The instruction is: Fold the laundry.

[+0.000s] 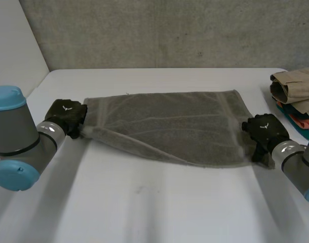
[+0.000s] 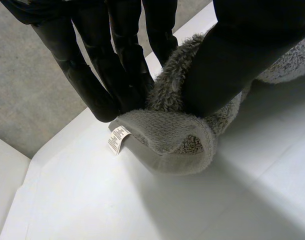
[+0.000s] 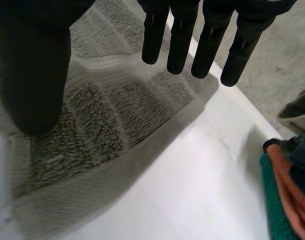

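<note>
text: none readable | care tag [image 2: 118, 139] on towel [image 2: 177, 135] (print illegible)
</note>
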Motion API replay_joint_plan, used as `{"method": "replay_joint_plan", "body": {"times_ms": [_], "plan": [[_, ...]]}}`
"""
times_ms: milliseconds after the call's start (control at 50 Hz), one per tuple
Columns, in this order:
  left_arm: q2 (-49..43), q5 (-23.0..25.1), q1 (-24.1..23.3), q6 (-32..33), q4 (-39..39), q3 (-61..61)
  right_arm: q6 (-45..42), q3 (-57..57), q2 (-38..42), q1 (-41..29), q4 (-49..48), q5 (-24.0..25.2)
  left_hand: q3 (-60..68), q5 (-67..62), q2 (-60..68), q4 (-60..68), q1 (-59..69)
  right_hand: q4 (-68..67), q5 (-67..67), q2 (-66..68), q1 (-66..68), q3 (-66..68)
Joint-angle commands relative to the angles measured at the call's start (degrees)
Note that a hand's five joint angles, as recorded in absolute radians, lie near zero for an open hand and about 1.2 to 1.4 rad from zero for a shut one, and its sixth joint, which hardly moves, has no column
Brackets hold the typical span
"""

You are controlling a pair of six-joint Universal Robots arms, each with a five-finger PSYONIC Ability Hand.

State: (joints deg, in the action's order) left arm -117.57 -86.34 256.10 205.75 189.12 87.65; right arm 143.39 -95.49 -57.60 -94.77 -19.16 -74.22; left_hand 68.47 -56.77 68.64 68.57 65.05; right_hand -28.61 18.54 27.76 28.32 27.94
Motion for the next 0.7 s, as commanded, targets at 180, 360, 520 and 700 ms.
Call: {"method": "replay_joint_plan", "body": {"times_ms": [180,360,520,700], "plan": [[0.8,-0.2,0.6,0.1,-1.4,1.4,2.7,4.4,0.0,-1.1,0.9,-1.4,11.5,-13.2,11.4,11.4,14.9,-51.4,51.5,52.2,51.7,52.1],[7.3,-0.3,1.5,2.2,-8.4,7.7,3.8,1.8,-8.3,2.0,14.9,0.9,11.5,-13.2,11.4,11.4,14.9,-51.4,51.5,52.2,51.7,52.1],[14.8,0.2,4.1,12.1,-18.0,16.8,-11.3,2.3,-13.3,7.9,39.8,2.9,11.5,-13.2,11.4,11.4,14.9,-51.4,51.5,52.2,51.7,52.1],[18.2,3.5,5.1,22.7,-25.2,22.1,-24.7,3.1,-14.1,9.4,57.1,2.7,11.5,-13.2,11.4,11.4,14.9,-51.4,51.5,52.2,51.7,52.1]]}}
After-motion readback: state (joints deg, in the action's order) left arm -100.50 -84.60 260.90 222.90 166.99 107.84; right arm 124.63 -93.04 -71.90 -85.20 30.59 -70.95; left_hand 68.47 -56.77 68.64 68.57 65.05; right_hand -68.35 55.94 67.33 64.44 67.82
